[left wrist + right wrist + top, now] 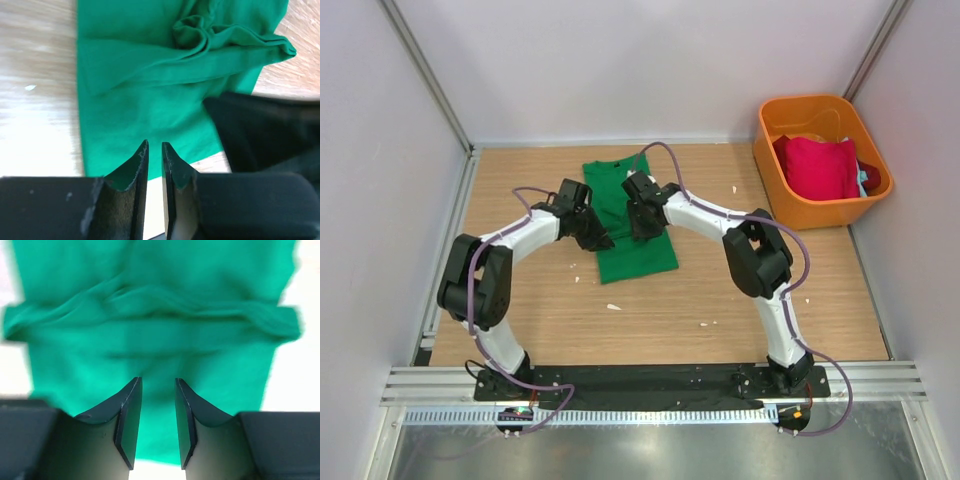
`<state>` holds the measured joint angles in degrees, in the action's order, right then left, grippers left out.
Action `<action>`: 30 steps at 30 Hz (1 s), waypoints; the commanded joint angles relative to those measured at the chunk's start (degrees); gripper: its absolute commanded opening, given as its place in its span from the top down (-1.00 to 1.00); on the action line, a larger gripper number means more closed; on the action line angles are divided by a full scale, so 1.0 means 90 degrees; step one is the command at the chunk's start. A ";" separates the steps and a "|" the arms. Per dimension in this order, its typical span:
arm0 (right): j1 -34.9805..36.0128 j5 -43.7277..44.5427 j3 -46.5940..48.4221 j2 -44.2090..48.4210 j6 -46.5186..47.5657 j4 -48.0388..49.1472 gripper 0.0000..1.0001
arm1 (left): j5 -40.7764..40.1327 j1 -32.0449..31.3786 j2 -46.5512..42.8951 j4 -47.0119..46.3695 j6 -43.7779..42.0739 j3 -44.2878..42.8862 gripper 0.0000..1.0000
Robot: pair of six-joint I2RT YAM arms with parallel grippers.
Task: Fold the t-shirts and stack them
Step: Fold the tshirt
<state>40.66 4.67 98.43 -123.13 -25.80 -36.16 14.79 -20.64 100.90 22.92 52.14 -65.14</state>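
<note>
A bright green t-shirt (pixel 638 250) lies on the wooden table, folded into a long narrow strip. It fills the left wrist view (pixel 150 75) and the right wrist view (pixel 150 300). My left gripper (pixel 601 240) (pixel 154 145) hovers at the shirt's left edge, empty, its jaws only a narrow gap apart. My right gripper (pixel 642 228) (pixel 157 380) is open and empty over the shirt's middle. A crimson red t-shirt (pixel 817 165) lies in the bin, with a bit of a teal one (pixel 863 178) beside it.
The orange plastic bin (pixel 772 182) stands at the back right. Small white scraps (pixel 613 306) lie on the table (pixel 520 190). White walls enclose the table on three sides. The right arm's black gripper (pixel 270 130) shows at the right of the left wrist view.
</note>
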 commanded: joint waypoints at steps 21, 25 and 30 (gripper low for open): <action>-0.0670 0.0547 0.4532 -0.1848 0.0591 -0.0972 0.16 | 0.0112 0.0038 -0.0207 -0.0046 -0.0207 -0.0349 0.51; -0.0846 0.0040 0.3325 -0.0835 0.0718 -0.0789 0.09 | 0.0290 0.0106 0.0477 -0.0182 -0.0334 -0.0857 0.55; -0.1363 -0.1977 0.1158 0.0057 0.0436 0.0247 0.41 | 0.0768 0.0292 0.1218 -0.0749 -0.0198 -0.1277 0.60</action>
<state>30.00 -0.71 115.33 -128.88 -21.06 -39.59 17.54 -19.27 109.60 20.91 50.59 -73.63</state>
